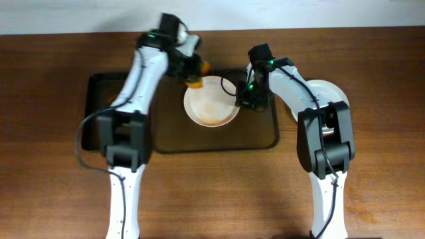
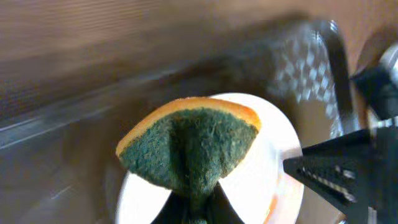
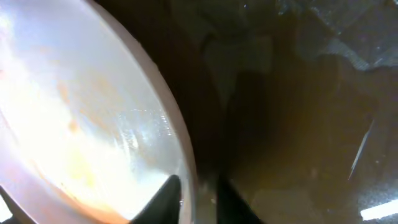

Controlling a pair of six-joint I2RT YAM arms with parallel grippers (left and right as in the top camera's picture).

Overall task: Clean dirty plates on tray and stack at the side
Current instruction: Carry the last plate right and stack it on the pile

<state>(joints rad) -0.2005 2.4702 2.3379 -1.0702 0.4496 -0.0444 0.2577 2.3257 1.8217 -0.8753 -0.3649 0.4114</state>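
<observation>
Dark brown wooden table point(image 1: 372, 199) fills the overhead view, and on it lies a large brown rounded-rectangle tray point(image 1: 259, 136) with a low rim. A round shallow white plate point(image 1: 211, 103) smeared with faint orange sits in the middle of the tray. The left gripper point(image 1: 194, 78) hangs over the plate's far rim, holding an orange sponge point(image 1: 195, 82). The right gripper point(image 1: 244, 96) is at the plate's right edge. A second plate point(image 1: 334, 91), also white, lies off the tray on the table to the right, partly hidden under the right arm.

From the left wrist, the sponge point(image 2: 189, 146) shows a dark green scouring face under its orange top, which the overhead does not reveal. It is pinched at its lower end by the clenched jaws and blocks much of the plate point(image 2: 267, 143) below. The black right gripper juts in from the right at the plate's edge.

From the right wrist, the plate point(image 3: 81, 118) looms close on the left with pale orange streaks. Its rim runs down between the two dark fingers point(image 3: 166, 191), which are slightly open around it, one inside and one outside. The glossy tray point(image 3: 298, 124) lies beyond.
</observation>
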